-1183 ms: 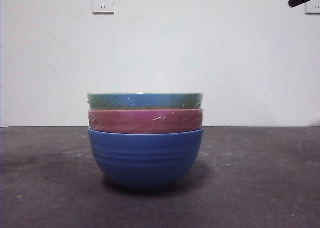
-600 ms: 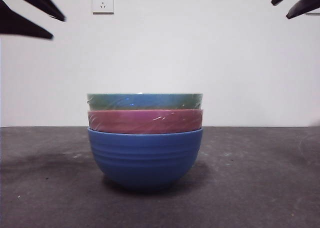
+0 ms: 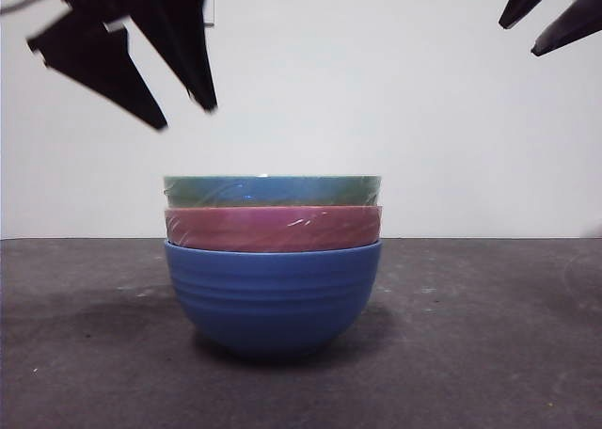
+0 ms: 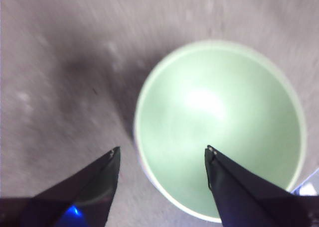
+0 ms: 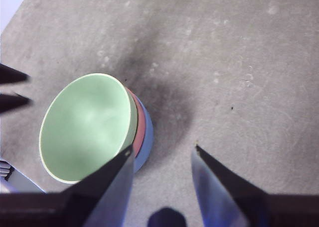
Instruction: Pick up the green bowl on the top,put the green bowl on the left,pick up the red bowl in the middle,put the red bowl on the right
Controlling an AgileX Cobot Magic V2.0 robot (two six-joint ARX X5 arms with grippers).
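The green bowl (image 3: 273, 190) sits on top of a stack, nested in the red bowl (image 3: 273, 229), which sits in a blue bowl (image 3: 273, 297) on the dark table. My left gripper (image 3: 183, 114) is open and empty, above the stack's left side. In the left wrist view its jaws (image 4: 162, 155) straddle the green bowl's (image 4: 219, 122) rim from above, well clear of it. My right gripper (image 3: 536, 36) is open and empty, high at the upper right. The right wrist view shows the green bowl (image 5: 84, 127) and a sliver of the red bowl (image 5: 139, 125) far below its jaws (image 5: 162, 152).
The dark grey table (image 3: 489, 335) stretches to both sides of the stack. A white wall stands behind it. The left gripper's tips also show at the edge of the right wrist view (image 5: 12, 87).
My left gripper has come down and to the right, from the upper left corner toward the stack. The right gripper has shifted slightly. The bowls have not moved.
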